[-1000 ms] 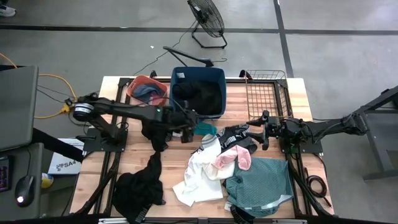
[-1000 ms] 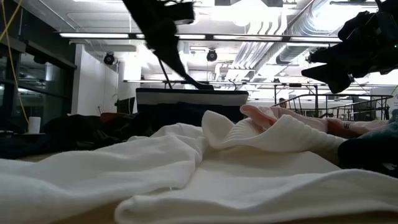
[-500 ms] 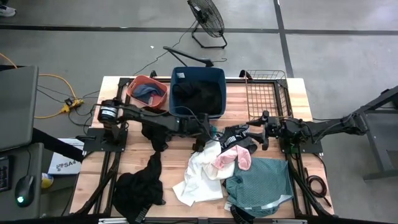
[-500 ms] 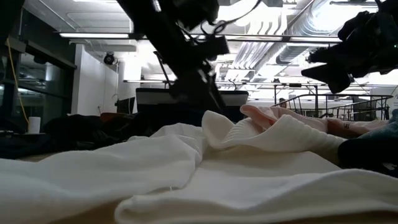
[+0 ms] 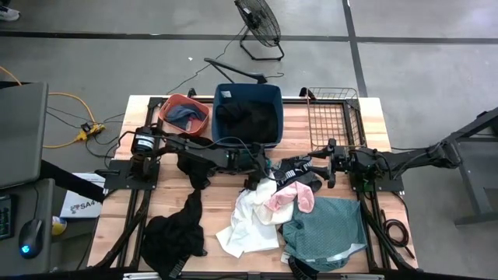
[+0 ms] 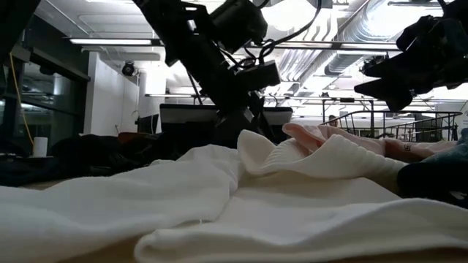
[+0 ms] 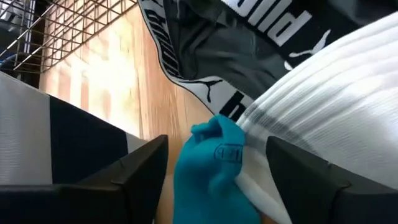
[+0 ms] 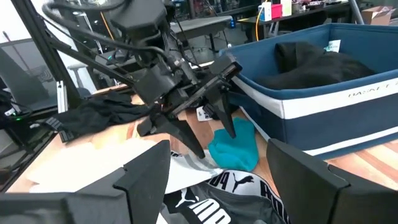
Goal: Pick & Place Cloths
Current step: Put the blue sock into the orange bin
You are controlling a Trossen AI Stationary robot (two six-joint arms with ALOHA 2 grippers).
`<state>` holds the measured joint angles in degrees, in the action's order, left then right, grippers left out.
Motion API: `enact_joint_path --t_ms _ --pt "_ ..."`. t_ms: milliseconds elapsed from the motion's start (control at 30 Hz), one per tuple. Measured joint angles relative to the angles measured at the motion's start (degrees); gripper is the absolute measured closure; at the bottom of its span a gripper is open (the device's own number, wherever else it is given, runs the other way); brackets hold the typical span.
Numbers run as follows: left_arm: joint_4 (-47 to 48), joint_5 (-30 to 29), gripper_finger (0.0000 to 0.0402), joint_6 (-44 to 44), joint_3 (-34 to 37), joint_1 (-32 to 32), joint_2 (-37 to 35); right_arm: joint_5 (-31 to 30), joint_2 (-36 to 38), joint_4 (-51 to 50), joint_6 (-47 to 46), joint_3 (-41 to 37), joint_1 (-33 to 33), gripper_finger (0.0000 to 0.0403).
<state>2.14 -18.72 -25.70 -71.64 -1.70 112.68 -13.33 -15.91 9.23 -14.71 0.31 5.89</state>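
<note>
A small teal cloth [image 7: 211,165] [image 8: 236,146] lies on the wood beside the navy tub [image 8: 323,81], against a white ribbed cloth [image 7: 323,99] and a black-and-white patterned garment [image 7: 249,37]. My left gripper [image 5: 259,169] [image 7: 214,146] is low over the teal cloth, open, one finger on each side of it. My right gripper [image 5: 307,169] [image 6: 395,73] hovers open above the patterned garment [image 5: 292,167]. White [image 5: 249,218], pale pink [image 5: 292,196], large teal-green [image 5: 323,229] and black [image 5: 175,233] cloths lie spread on the near half of the table. My left gripper's open fingers [image 8: 189,134] come down slanting from the table's left and stand on either side of the small teal cloth. I cannot tell whether their tips touch it.
The navy tub [image 5: 247,97] at the far middle holds black cloth. The orange basin [image 5: 185,114] stands to its left with a dark garment inside, and a wire basket [image 5: 331,117] to its right. Another black cloth [image 5: 194,167] lies under the left arm.
My left gripper has moved toward the table's right and down, from above the wood just left of the small teal cloth to the cloth itself, and stays open. The cloths have not moved.
</note>
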Motion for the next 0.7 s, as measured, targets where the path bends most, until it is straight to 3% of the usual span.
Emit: enact_joint_path --t_ms 333,700 --pt "1.9 -2.0 0.0267 1.1 0.0 0.2 0.0 0.0 0.0 0.0 0.0 0.0 0.0 0.0144" --pt "2.6 -1.8 0.0368 1.3 0.0 0.2 0.0 0.0 0.0 0.0 0.0 0.0 0.0 0.0144"
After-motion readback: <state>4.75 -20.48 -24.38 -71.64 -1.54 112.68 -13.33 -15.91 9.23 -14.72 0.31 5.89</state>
